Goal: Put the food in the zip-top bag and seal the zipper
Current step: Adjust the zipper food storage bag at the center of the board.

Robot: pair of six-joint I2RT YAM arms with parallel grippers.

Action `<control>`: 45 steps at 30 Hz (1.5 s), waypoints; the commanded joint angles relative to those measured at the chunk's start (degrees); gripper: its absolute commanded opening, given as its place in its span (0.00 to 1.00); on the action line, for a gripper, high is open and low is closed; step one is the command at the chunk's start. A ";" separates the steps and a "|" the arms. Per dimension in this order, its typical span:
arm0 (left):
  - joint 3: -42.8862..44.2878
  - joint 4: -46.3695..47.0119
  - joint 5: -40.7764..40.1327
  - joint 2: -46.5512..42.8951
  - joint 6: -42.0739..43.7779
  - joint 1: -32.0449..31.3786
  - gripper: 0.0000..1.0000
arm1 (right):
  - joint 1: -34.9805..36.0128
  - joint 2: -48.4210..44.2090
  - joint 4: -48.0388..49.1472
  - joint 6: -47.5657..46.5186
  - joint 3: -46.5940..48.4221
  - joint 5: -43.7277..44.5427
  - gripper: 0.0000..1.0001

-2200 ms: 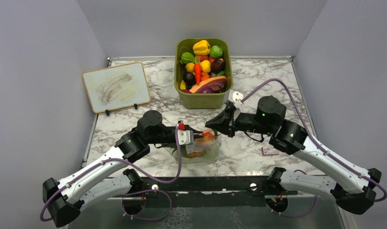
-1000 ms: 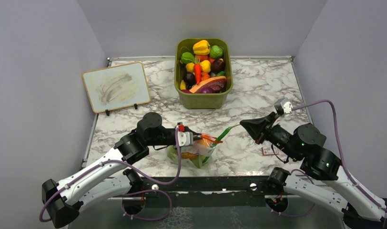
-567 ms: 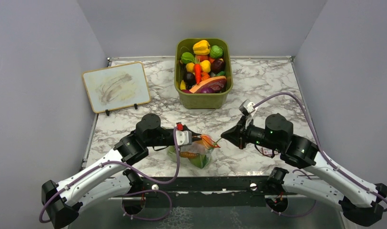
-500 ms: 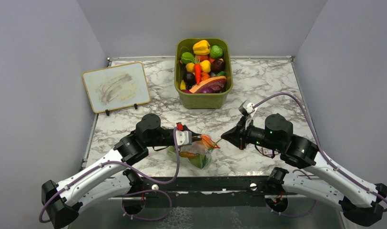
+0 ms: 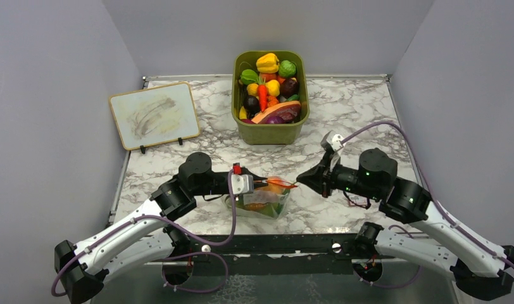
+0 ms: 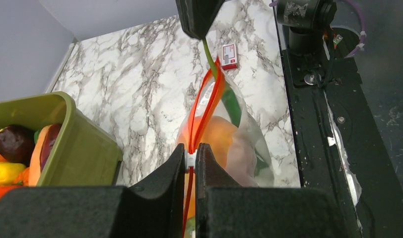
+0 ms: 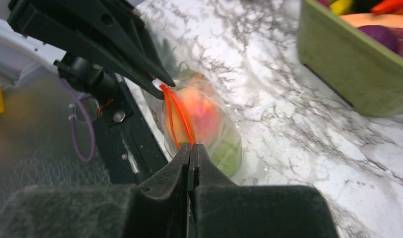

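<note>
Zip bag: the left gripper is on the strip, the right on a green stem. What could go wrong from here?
1. The zipper shows a gap between its two strands in the left wrist view; pulling it taut may not close it.
2. A green stem reaches the mouth by the right gripper and could jam the seal.
3. The left gripper pinches only the thin strip; the bag, loaded with food, might slip out.

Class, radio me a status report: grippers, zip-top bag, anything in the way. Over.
Left gripper shut on zipper; right gripper shut on a green stem at its far end. Zip-top bag holds food, mouth partly open. Stem in the way.
</note>
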 commanded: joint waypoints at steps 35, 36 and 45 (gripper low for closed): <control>0.04 4.66 1.39 0.06 -0.94 0.04 0.00 | 0.25 11.55 -0.73 -3.78 5.45 -7.85 0.36; 0.08 4.66 1.42 0.13 -0.96 0.03 0.00 | 0.23 11.83 -0.39 -3.41 5.27 -8.25 0.35; 0.13 4.63 1.14 -0.15 -0.92 0.06 0.00 | 0.25 13.25 2.14 -2.87 5.57 -10.95 0.01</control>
